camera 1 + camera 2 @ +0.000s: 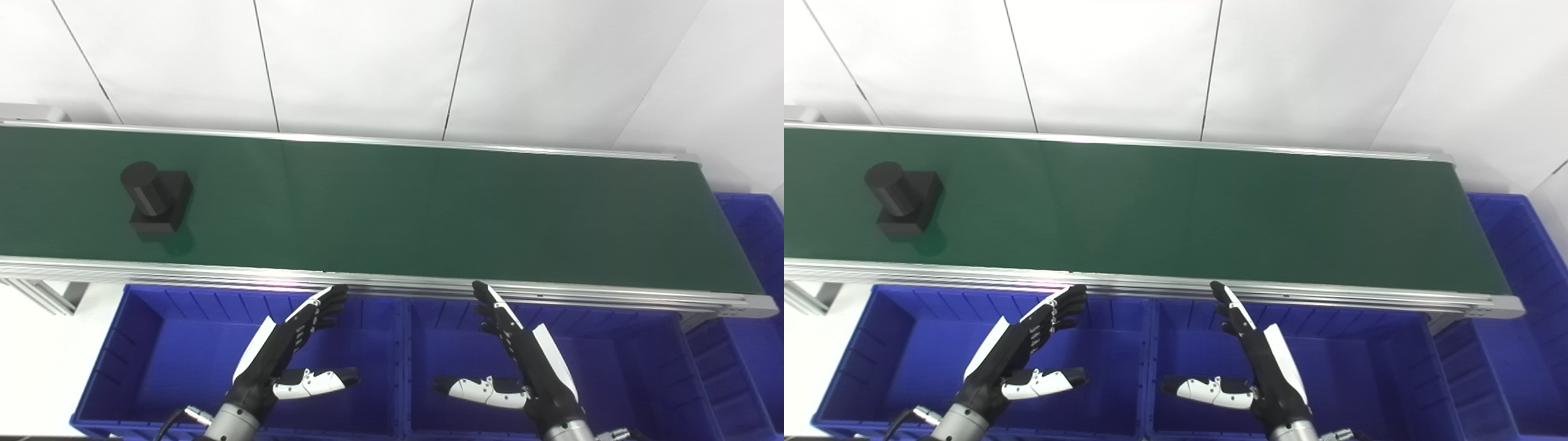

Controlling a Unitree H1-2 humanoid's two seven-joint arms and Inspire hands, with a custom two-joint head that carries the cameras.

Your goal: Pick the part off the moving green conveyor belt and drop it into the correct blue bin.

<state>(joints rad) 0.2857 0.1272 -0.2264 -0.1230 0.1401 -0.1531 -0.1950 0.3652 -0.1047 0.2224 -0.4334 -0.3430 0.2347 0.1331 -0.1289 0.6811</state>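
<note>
So the part (154, 199) is a matte black piece, a stubby cylinder standing on a square block, sitting way over at the left end of the green conveyor belt (429, 208), nearer the front rail than the back. It looks rigid and chunky, probably molded plastic, so not fragile and not too slippery. I'd pinch the cylinder or wrap the block's flat sides. The cylinder's axis leans up and toward the far left, with the block underneath. Left robot hand (288, 349) and right robot hand (520, 361) both hover over the blue bins (153, 343), fingers spread, thumbs out, holding nothing, well apart from the part.
</note>
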